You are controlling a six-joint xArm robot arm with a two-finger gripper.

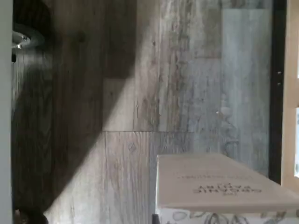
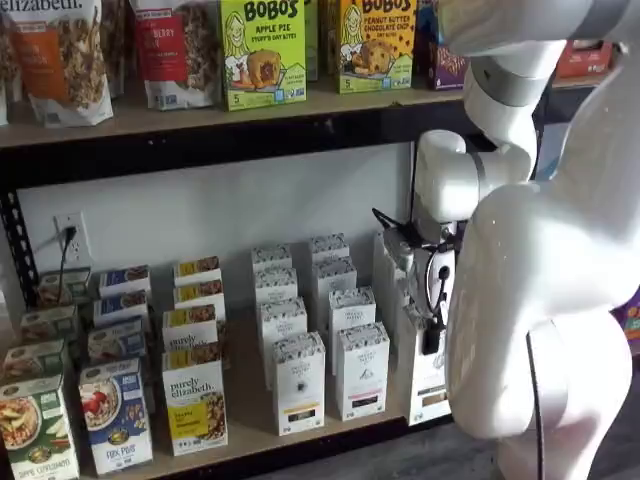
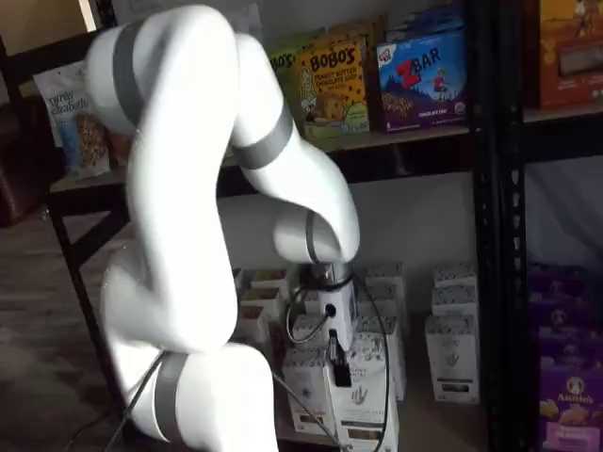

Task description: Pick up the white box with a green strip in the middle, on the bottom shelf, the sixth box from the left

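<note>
My gripper (image 2: 432,338) (image 3: 334,362) is shut on the white box (image 2: 430,385) (image 3: 364,400), a tall narrow carton with a patterned top band. Its black fingers clamp the carton's upper part. The carton hangs upright just in front of the bottom shelf (image 2: 250,412), with another row of white cartons to its right. In the wrist view the white box (image 1: 219,186) is seen end-on over grey wood flooring, with the shelf's tan board (image 1: 289,93) and black frame beside it. My own arm hides the shelf's right part in a shelf view.
Rows of similar white cartons (image 2: 300,382) (image 3: 452,353) and purely elizabeth boxes (image 2: 192,398) fill the bottom shelf. Bobo's boxes (image 2: 262,50) stand on the shelf above. A black rack post (image 3: 490,235) and purple boxes (image 3: 565,358) lie to the right.
</note>
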